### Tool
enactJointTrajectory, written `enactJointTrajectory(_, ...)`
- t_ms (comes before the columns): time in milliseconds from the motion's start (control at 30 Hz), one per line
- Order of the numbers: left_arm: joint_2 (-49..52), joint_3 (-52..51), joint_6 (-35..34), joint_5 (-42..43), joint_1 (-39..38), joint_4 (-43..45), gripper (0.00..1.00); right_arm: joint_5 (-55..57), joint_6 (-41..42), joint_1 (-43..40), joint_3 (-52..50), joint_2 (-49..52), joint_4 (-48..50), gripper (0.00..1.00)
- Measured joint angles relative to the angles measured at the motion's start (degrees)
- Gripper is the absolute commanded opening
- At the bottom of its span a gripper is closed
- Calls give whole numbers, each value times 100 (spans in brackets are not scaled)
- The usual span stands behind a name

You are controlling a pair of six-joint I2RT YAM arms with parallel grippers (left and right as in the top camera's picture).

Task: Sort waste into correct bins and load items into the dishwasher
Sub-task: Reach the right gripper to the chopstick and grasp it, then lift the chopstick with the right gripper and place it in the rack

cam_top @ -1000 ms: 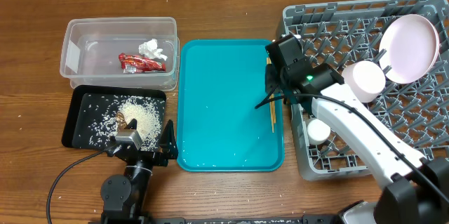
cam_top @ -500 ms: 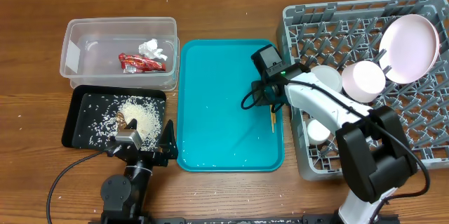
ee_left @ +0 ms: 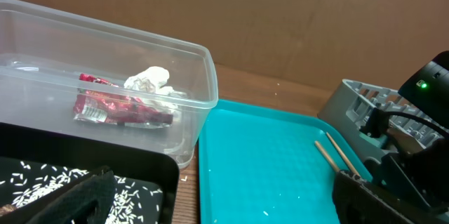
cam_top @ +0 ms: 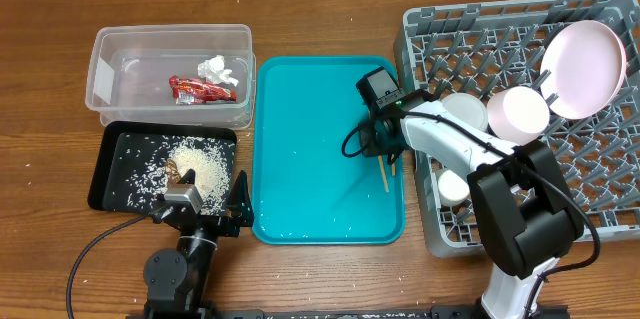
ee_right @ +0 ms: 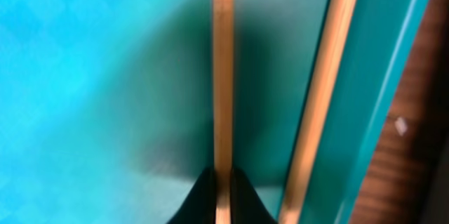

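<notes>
My right gripper (cam_top: 379, 147) is low over the right side of the teal serving tray (cam_top: 310, 109). In the right wrist view its dark fingers (ee_right: 222, 180) are shut on one wooden chopstick (ee_right: 222, 76). The second chopstick (ee_right: 323, 83) lies free beside it, along the tray's rim. Both chopsticks show from overhead (cam_top: 385, 171). My left gripper (cam_top: 205, 209) sits open and empty at the front left, near the black tray (cam_top: 110, 174) with rice and scraps (cam_top: 200, 164). The clear tub (cam_top: 105, 69) holds the red wrapper (cam_top: 195, 88) and the tissue (cam_top: 215, 67).
The grey dish rack (cam_top: 480, 29) stands at the right. It holds a pink plate (cam_top: 588, 67), a white bowl (cam_top: 520, 112) and a small white cup (cam_top: 455, 187). A few rice grains lie on the teal tray. The rack's left wall is close behind my right arm.
My right gripper has come down from the rack's edge onto the chopsticks and closed on one. That chopstick now lies slightly tilted. The left arm has not moved.
</notes>
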Motion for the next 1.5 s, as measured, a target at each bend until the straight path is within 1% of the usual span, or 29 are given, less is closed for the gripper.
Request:
enactJointTrajectory(267, 0, 0, 0, 0, 0, -2, 100, -533, 0, 2, 146, -175, -734, 4)
enactJointTrajectory(367, 0, 0, 0, 0, 0, 0, 100, -616, -2, -4, 330, -643, -927, 4)
enactJointTrajectory(467, 0, 0, 0, 0, 0, 0, 100, -522, -7, -81, 568, -1300, -870, 4)
enactJointTrajectory(533, 0, 0, 0, 0, 0, 0, 100, -315, -4, -238, 704, -1753, -789, 4)
enactJointTrajectory(633, 0, 0, 0, 0, 0, 0, 100, -9, -35, -658, 817, -2157, -761, 4)
enactJointTrajectory(733, 0, 0, 0, 0, 0, 0, 100, 155, -205, -1091, 820, -2076, -780, 4)
enactJointTrajectory(833, 0, 0, 0, 0, 0, 0, 100, 214, -407, -1290, 798, -1792, -767, 4)
enactJointTrajectory(900, 0, 0, 0, 0, 0, 0, 100, 240, -535, -1320, 769, -1558, -748, 25)
enactJointTrajectory(933, 0, 0, 0, 0, 0, 0, 100, 247, -625, -1318, 748, -1434, -723, 33)
enactJointTrajectory(967, 0, 0, 0, 0, 0, 0, 100, 256, -686, -1316, 728, -1318, -691, 40)
enactJointTrajectory(1133, 0, 0, 0, 0, 0, 0, 100, 229, -820, -1292, 713, -1246, -669, 41)
enactJointTrajectory(1300, 0, 0, 0, 0, 0, 0, 100, -98, -861, -1108, 713, -1279, -721, 43)
enactJointTrajectory(1500, 0, 0, 0, 0, 0, 0, 100, -463, -651, -463, 686, -1292, -693, 43)
